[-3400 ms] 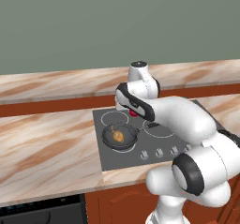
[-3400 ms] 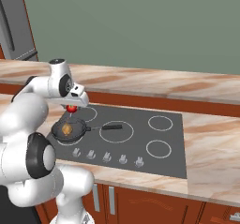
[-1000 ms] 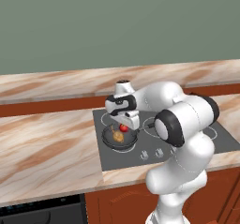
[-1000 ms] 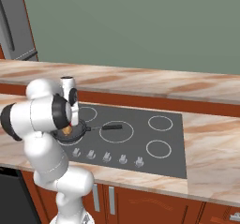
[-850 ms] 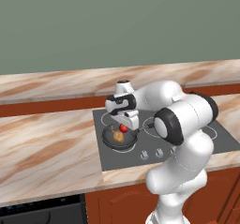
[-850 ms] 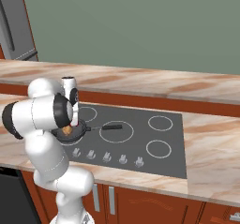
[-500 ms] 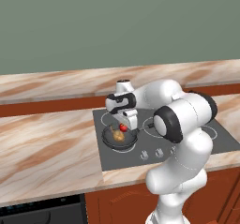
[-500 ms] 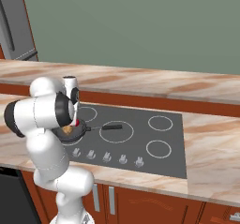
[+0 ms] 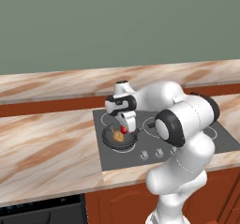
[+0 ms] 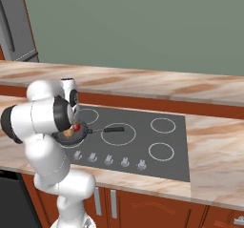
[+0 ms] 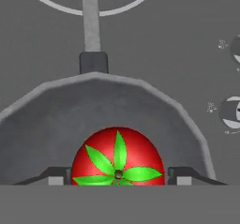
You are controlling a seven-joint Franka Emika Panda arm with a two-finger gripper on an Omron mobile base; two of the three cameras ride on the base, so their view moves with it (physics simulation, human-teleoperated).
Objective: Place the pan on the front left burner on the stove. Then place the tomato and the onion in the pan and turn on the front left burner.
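While the tomato (image 11: 117,158) is pinched between the 2 fingertips (image 11: 55,176) of the gripper (image 9: 124,129), the pan (image 11: 61,110) is seen directly beneath it, its handle (image 11: 91,19) running straight ahead of the pincer, away from the hand. The onion (image 9: 117,136) is seen in the pan just beside the gripper, on the stove (image 10: 138,146). The arm is folded forward and low, the hand pointed down over the pan. A release is judged the likely next move.

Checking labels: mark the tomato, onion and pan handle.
tomato (image 11: 117,160), hand view, on its red top by the green leaves.
onion (image 9: 117,136), left base view, on its golden-brown body.
pan handle (image 10: 108,129), right base view, on the black stick.
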